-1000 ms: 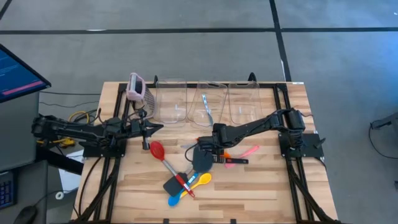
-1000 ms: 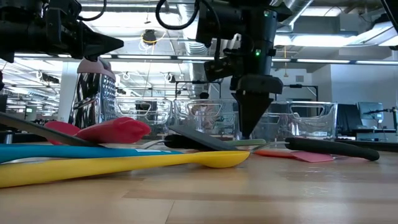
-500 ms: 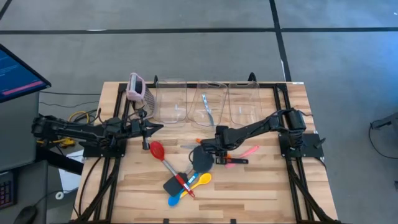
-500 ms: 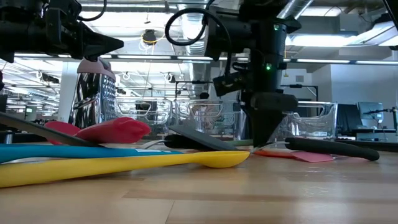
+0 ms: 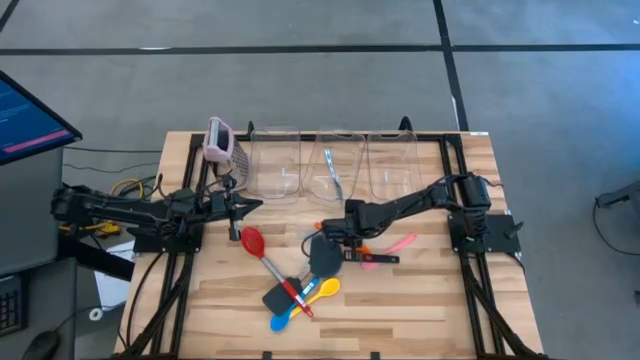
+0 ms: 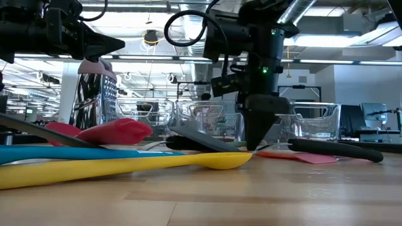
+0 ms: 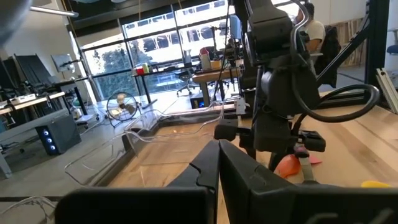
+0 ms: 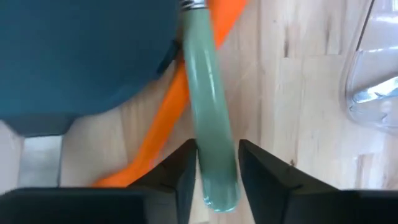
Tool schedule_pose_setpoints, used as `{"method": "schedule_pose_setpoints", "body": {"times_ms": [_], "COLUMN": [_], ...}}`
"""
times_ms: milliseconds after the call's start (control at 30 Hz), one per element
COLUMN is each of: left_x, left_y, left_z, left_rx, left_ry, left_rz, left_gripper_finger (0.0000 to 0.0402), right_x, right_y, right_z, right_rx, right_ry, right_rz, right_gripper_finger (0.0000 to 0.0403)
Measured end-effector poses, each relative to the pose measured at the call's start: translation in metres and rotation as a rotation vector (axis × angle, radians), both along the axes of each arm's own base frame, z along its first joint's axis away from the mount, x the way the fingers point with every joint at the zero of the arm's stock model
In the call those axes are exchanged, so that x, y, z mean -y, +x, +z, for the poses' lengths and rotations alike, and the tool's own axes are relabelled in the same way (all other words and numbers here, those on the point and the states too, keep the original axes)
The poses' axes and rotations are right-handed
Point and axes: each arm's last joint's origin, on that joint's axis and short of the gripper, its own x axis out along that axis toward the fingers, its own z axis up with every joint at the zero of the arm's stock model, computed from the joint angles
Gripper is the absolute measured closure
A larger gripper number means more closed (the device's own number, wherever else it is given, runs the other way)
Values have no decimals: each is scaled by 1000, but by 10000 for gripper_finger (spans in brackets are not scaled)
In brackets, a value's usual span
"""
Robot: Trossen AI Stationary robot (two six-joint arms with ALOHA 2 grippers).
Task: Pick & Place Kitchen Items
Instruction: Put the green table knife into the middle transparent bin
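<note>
Right gripper (image 8: 216, 171) dropped to the table at centre frame since a second ago, jaws narrowing around the clear-teal handle (image 8: 208, 118) lying over the orange spatula (image 8: 163, 121), not yet clamped; grasp imminent; left gripper (image 5: 248, 204) closed, parked centre-left.

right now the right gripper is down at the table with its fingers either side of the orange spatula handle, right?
Not quite. The right gripper is down at the table, but its fingers flank the pale teal translucent handle; the orange spatula lies beneath it. The right wrist view shows this.
</note>
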Motion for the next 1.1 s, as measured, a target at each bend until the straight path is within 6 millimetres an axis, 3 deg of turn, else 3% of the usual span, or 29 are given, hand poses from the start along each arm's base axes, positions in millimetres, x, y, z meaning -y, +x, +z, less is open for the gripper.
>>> {"method": "schedule_pose_setpoints", "body": {"times_ms": [167, 667, 867, 1100], "left_x": [0, 0, 0, 0], "left_y": [0, 0, 0, 0], "left_z": [0, 0, 0, 1], "left_rx": [0, 1, 2, 6], "left_ry": [0, 0, 0, 0], "left_rz": [0, 0, 0, 0], "left_gripper_finger": [399, 399, 399, 399], "right_x": [4, -4, -4, -1], "right_y": [0, -3, -12, -19], "right_z": [0, 4, 35, 88], "right_rx": [-9, 0, 66, 316], "right_ry": [-2, 1, -14, 35], "right_rz": [-6, -1, -44, -126], "right_gripper_finger": [339, 339, 339, 339]}}
